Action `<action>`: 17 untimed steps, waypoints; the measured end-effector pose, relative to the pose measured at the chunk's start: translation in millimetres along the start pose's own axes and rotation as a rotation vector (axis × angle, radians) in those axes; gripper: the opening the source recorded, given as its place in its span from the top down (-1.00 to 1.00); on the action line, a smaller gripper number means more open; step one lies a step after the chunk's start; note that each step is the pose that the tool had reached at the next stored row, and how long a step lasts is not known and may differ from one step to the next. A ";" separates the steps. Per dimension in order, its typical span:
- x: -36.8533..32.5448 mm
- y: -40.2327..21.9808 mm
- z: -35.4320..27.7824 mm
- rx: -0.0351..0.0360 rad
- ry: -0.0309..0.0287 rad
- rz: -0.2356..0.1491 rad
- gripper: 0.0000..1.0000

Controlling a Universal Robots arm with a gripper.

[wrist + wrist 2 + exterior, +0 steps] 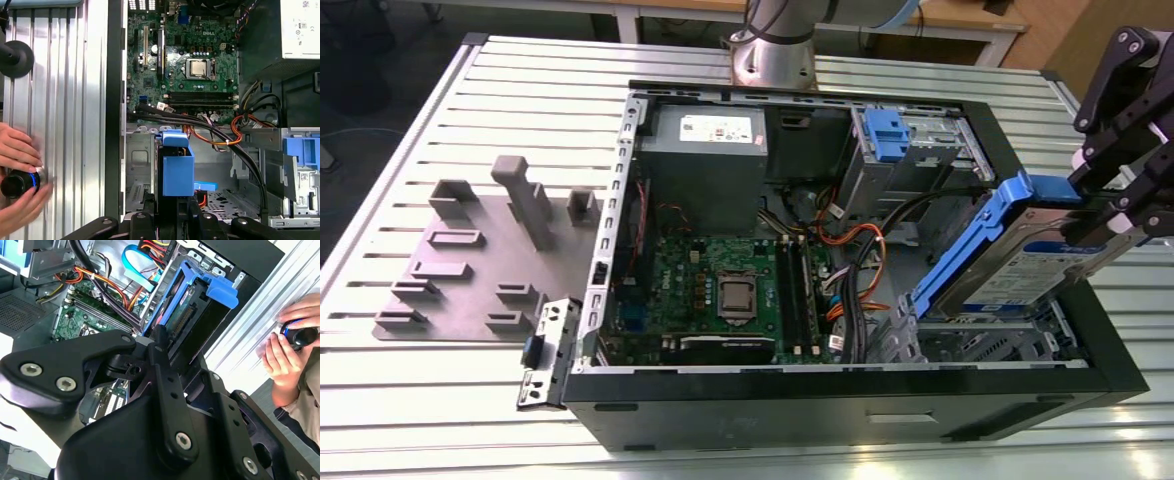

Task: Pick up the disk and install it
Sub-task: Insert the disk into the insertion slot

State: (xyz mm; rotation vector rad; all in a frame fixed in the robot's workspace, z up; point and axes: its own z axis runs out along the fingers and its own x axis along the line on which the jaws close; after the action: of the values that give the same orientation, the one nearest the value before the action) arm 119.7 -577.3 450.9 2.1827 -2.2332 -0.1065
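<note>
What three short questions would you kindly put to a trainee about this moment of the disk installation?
1. True or false: the disk lies flat on the table beside the computer case.
2. What are the jaws of the gripper shut on? A the disk; B a screwdriver; C nothing.
3. Fill in: in the exterior view, the disk hangs tilted over the case's ____ side.

Key:
1. False; it is held tilted above the open case.
2. A.
3. Right (the exterior view's right).
</note>
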 end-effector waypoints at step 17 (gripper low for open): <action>-0.1 0.1 -2.2 0.0000 -0.0003 0.002 0.30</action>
State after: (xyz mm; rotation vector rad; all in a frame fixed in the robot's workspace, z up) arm 119.7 -577.3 453.2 2.1811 -2.2350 -0.1067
